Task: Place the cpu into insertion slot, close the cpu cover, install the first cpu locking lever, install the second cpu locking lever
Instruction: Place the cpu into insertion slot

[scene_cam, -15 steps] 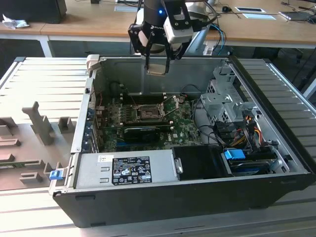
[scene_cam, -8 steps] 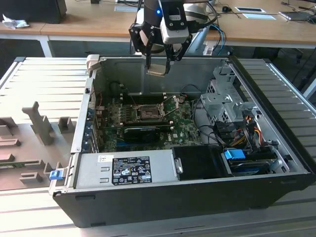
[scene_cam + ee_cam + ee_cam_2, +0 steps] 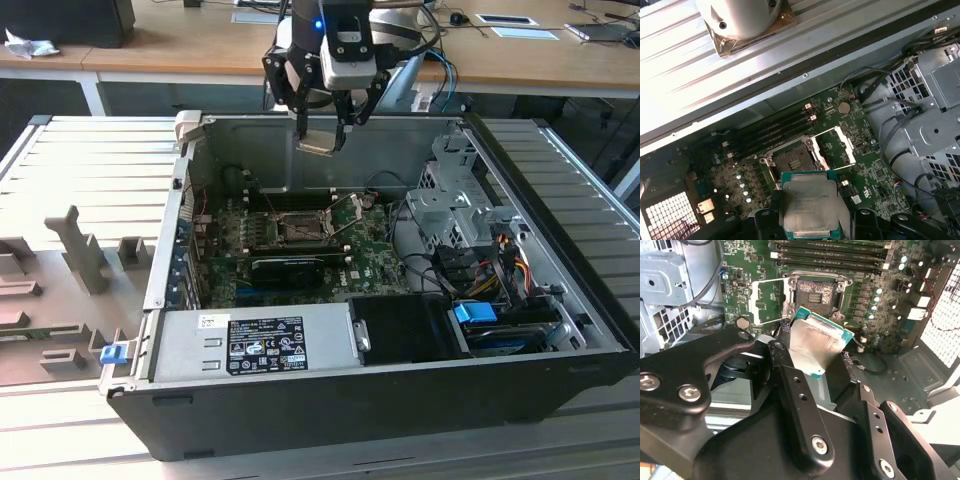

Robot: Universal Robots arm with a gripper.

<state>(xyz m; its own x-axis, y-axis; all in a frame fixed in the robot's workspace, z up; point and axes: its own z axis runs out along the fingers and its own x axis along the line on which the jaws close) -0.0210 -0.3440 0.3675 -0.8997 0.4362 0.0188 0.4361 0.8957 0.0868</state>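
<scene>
cpu (image 3: 317, 148) in hand (image 3: 320, 141), above case (image 3: 400, 150) — insertion slot (image 3: 297, 229) on motherboard (image 3: 240, 272) inside.

1. The jaws grip the cpu (image 3: 318, 146) above the open case (image 3: 330, 410), near its far edge.
2. The slot (image 3: 298, 229) lies bare below, its cover (image 3: 345, 207) swung open.
3. The case sits mid-surface (image 3: 90, 150).

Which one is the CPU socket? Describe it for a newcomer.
Inside the open black computer case, find the green motherboard. Beside the long black expansion card sits the square silver-framed socket; alone among its neighbours it has a dark square centre, with its thin silver cover plate raised.
</scene>
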